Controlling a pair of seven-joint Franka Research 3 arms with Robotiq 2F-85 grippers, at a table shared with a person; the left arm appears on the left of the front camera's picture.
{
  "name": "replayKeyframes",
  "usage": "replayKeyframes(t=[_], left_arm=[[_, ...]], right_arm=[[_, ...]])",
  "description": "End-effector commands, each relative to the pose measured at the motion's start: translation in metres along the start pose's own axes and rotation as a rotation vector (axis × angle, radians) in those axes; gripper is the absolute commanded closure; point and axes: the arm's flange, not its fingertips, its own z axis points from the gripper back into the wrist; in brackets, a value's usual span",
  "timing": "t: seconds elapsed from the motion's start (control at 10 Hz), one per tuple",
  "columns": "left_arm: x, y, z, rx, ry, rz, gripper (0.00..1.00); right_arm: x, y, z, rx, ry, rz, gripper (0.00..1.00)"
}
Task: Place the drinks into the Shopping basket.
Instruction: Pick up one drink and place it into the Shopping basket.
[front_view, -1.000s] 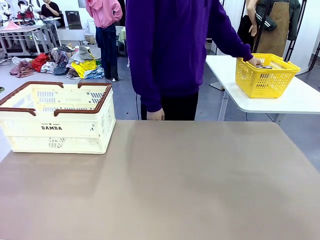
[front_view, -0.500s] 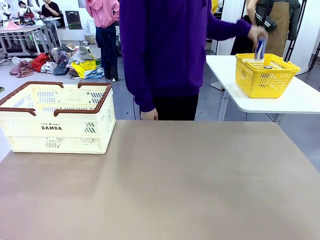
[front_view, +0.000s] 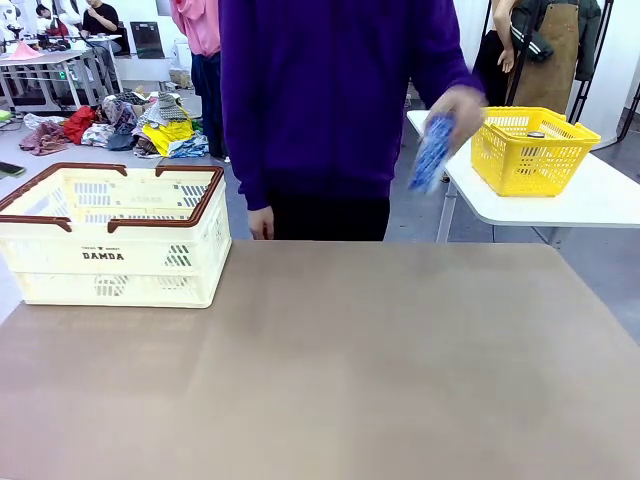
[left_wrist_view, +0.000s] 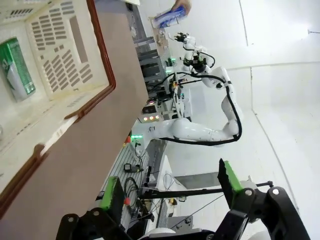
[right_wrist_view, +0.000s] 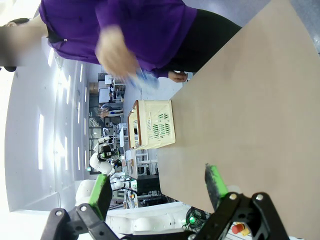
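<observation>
The Shopping basket (front_view: 110, 255) stands at the table's left, cream with a brown rim. A person in purple holds a blue drink can (front_view: 432, 152) in one hand, in the air between the yellow basket and the brown table. In the left wrist view a green drink can (left_wrist_view: 17, 67) lies inside the Shopping basket (left_wrist_view: 102, 60), and the blue can (left_wrist_view: 170, 17) shows far off in the hand. My left gripper (left_wrist_view: 170, 187) is open and holds nothing. My right gripper (right_wrist_view: 159, 189) is open too, over the table, facing the blurred hand with the blue can (right_wrist_view: 145, 77) and the Shopping basket (right_wrist_view: 152, 125).
A yellow mesh basket (front_view: 535, 150) sits on a white side table (front_view: 600, 200) at the far right. The person (front_view: 330, 100) stands at the far edge of the brown table (front_view: 330, 370), the other hand hanging by the edge.
The person's hand lifted a blue can out of the yellow basket and swung it left and down toward the brown table. The person shifted slightly left.
</observation>
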Motion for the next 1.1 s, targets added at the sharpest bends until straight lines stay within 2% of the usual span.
replayKeyframes(t=[0.0,0.2,0.3,0.4,1.0], left_arm=[[0.011,-0.023,-0.037,0.080,0.030,-0.001,0.00],[0.013,-0.046,-0.080,0.201,0.014,-0.022,0.00],[0.019,-0.056,-0.095,0.229,-0.063,0.034,0.00],[0.029,-0.041,-0.059,0.125,0.027,-0.029,0.00],[0.029,-0.041,-0.059,0.125,0.027,-0.029,0.00]], right_arm=[[0.001,0.001,0.000,0.018,-0.002,0.023,0.00],[0.001,0.001,0.000,0.018,-0.002,0.023,0.00],[0.001,0.001,0.000,0.018,-0.002,0.023,0.00],[0.001,0.001,0.000,0.018,-0.002,0.023,0.00],[0.001,0.001,0.000,0.018,-0.002,0.023,0.00]])
